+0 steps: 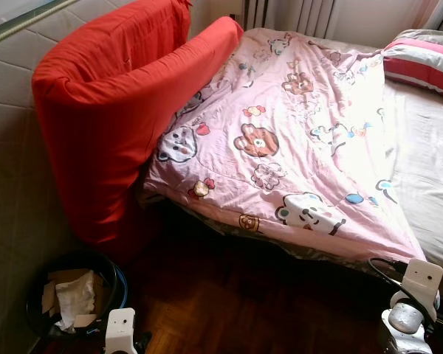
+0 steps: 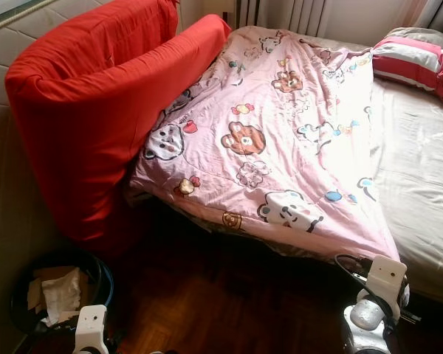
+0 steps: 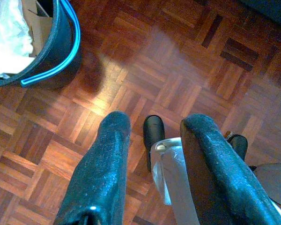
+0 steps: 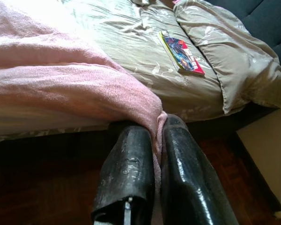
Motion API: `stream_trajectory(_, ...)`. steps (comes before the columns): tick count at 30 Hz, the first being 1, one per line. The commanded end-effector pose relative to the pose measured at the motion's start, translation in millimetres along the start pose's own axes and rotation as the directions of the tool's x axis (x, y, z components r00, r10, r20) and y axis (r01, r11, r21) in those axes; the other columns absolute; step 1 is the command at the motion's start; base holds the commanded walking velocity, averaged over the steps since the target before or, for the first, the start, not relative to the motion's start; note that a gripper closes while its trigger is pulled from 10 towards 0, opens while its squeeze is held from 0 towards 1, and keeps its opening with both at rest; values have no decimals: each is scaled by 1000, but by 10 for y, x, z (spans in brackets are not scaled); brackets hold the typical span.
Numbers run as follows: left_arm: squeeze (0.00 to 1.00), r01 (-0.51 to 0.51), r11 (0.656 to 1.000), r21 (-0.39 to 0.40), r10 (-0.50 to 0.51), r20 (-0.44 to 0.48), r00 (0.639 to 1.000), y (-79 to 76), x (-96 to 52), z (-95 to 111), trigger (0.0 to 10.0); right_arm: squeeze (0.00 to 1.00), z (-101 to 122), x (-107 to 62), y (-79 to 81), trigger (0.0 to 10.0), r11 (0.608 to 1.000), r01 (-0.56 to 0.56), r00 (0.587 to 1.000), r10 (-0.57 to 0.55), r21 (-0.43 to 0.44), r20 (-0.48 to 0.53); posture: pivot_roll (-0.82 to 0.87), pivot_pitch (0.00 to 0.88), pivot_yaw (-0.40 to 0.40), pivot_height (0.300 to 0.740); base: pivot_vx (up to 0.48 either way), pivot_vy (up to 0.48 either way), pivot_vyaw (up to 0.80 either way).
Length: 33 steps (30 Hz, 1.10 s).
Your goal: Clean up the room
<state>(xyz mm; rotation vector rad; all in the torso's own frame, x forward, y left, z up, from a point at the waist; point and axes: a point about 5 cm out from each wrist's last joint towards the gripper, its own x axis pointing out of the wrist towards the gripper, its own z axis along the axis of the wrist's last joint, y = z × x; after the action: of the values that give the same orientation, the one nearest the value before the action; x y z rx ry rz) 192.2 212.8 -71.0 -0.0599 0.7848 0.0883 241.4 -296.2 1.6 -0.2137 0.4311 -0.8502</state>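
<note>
A pink blanket (image 1: 280,140) printed with cartoon bears lies spread over the bed, its lower edge hanging off toward the floor. My right gripper (image 4: 155,129) is shut on a corner of that blanket (image 4: 61,89), with pink cloth pinched between the two black fingers at the bed's edge. The right arm (image 1: 413,295) shows low at the bed's near corner. My left gripper (image 3: 158,121) is open above the parquet floor, holding nothing, and its arm (image 1: 120,328) hangs beside the bin.
A big red cushion (image 1: 111,110) leans against the wall left of the bed. A dark bin (image 1: 66,295) with paper and cardboard stands on the floor below it. On the grey sheet (image 1: 428,162) lie a striped pillow (image 1: 421,63), a book (image 4: 181,52) and a grey pillow (image 4: 225,51).
</note>
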Motion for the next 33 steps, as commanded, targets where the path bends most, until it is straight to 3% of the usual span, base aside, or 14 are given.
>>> stream_trajectory(1, 0, -5, 1000, -4, 5, -25, 1000, 20, -26, -80, 10000, 416, -110, -24, -47, 10000, 1000, 30, 998, -30, 0, -51, 26, 139, -16, 740, 0, 0, 0)
stream_trajectory(2, 0, -5, 1000, -4, 5, -26, 1000, 20, -26, -81, 10000, 416, -115, -28, -39, 10000, 1000, 26, 998, -26, 1, -54, 26, 139, -16, 740, 0, 0, 0)
stream_trajectory(3, 0, -5, 1000, -3, 5, -26, 1000, 20, -26, -81, 10000, 647, -117, -31, -35, 10000, 1000, 25, 998, -25, 1, -55, 26, 139, -16, 740, 0, 0, 0)
stream_trajectory(4, 0, -5, 1000, -3, 5, -27, 1000, 21, -26, -81, 10000, 973, -118, -34, -29, 10000, 1000, 23, 998, -23, 0, -56, 27, 139, -15, 740, 0, 0, 0)
stream_trajectory(21, 0, -1, 1000, -7, 1, -31, 1000, 24, -27, -87, 10000, 996, -148, -56, 10, 10000, 1000, -18, 997, 20, 25, -75, 30, 138, -15, 740, 0, 0, 0)
stream_trajectory(22, 0, -1, 1000, -7, 1, -32, 999, 22, -27, -88, 10000, 682, -158, -77, 56, 10000, 997, -60, 995, 63, 43, -79, 25, 134, -15, 740, 0, 0, 0)
stream_trajectory(23, 0, -1, 1000, -7, 0, -32, 999, 21, -27, -89, 10000, 137, -178, -99, 98, 10000, 994, -101, 991, 104, 43, -87, 24, 132, -15, 740, 0, 0, 0)
stream_trajectory(24, 0, -1, 1000, -7, 0, -32, 999, 21, -27, -89, 10000, 137, -178, -99, 98, 10000, 994, -101, 991, 104, 43, -87, 24, 132, -15, 740, 0, 0, 0)
stream_trajectory(25, 0, 0, 1000, -7, 0, -33, 999, 18, -26, -89, 10000, 0, -207, -126, 140, 10000, 990, -140, 985, 143, 33, -98, 23, 130, -16, 740, 0, 0, 0)
stream_trajectory(28, 0, 7, 1000, -10, -7, -35, 999, 3, -22, -87, 10000, 0, -468, -309, 282, 10000, 945, -324, 927, 312, -29, -207, 20, 122, -20, 740, 0, 0, 0)
stream_trajectory(29, 0, 7, 1000, -10, -7, -35, 999, 3, -22, -87, 10000, 0, -468, -309, 282, 10000, 945, -324, 927, 312, -29, -207, 20, 122, -20, 740, 0, 0, 0)
stream_trajectory(30, 0, 8, 1000, -10, -8, -36, 999, -1, -21, -86, 10000, 0, -553, -366, 306, 10000, 929, -368, 903, 349, -30, -252, 20, 122, -20, 740, 0, 0, 0)
stream_trajectory(31, 0, 9, 1000, -11, -9, -37, 999, -8, -19, -85, 10000, 0, -771, -539, 366, 10000, 871, -489, 825, 443, -51, -350, 14, 115, -23, 740, 0, 0, 0)
stream_trajectory(33, 0, 10, 1000, -12, -11, -40, 999, -17, -17, -86, 10000, 0, -946, -685, 374, 10000, 812, -576, 764, 494, -94, -414, 19, 111, -24, 740, 0, 0, 0)
